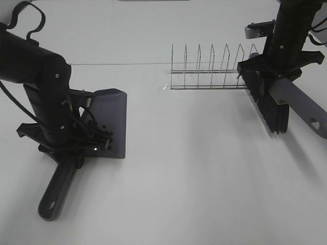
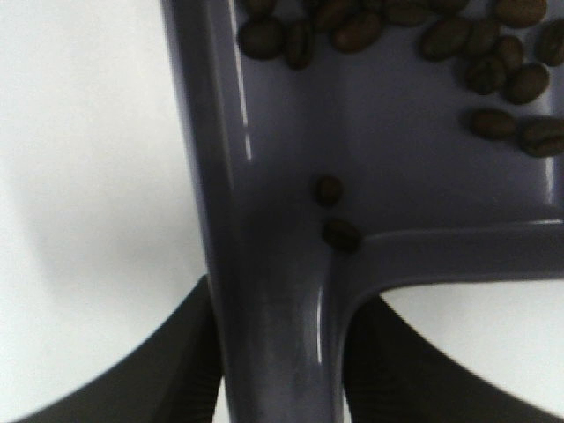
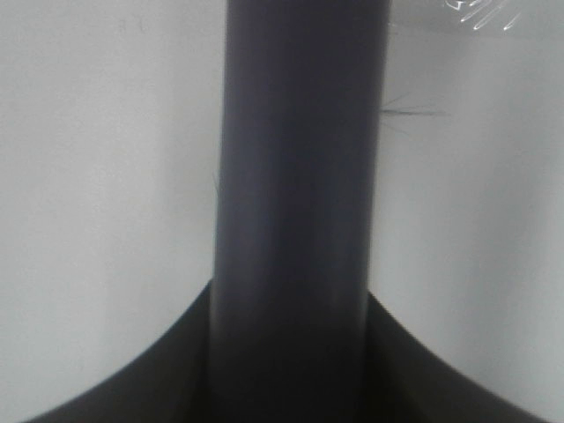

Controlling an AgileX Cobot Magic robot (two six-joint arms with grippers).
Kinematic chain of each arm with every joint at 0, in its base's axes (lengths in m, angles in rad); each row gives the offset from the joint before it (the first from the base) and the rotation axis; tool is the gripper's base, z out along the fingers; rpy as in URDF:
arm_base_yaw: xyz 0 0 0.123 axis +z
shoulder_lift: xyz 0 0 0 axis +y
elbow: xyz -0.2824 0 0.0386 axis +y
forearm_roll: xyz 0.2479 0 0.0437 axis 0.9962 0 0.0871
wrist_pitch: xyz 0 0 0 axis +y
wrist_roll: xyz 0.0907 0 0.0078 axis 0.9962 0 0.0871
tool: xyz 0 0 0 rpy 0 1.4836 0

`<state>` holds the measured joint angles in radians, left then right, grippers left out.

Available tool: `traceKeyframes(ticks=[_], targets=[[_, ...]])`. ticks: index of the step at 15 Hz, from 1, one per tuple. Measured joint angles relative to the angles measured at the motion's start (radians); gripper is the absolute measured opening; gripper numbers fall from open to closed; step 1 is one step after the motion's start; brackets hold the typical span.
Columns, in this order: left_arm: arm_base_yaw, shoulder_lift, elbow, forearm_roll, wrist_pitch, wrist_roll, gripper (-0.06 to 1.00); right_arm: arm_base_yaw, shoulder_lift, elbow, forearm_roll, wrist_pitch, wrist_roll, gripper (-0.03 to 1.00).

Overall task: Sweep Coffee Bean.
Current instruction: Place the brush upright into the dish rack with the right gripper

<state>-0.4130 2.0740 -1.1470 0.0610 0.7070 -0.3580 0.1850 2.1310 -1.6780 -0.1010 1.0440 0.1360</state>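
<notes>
You're gripping the dustpan [image 1: 110,109] by its handle with the left gripper [image 2: 278,352] and the brush [image 3: 300,176] with the right gripper [image 3: 291,352]; the coffee beans [image 2: 458,44], light, hard, likely rolling freely, are lying inside the dustpan.

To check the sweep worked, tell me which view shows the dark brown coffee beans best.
Left wrist view: the dark brown oval coffee beans lie close-up in the grey-purple plastic dustpan. The exterior high view shows only tiny dark specks; the right wrist view shows none.
</notes>
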Motion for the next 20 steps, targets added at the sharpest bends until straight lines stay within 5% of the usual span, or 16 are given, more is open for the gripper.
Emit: traceKeyframes(ticks=[20], targets=[[0.0, 0.0, 0.0, -0.001, -0.002, 0.016, 0.38, 0.0, 0.245, -0.399, -0.015, 0.086, 0.005, 0.34]])
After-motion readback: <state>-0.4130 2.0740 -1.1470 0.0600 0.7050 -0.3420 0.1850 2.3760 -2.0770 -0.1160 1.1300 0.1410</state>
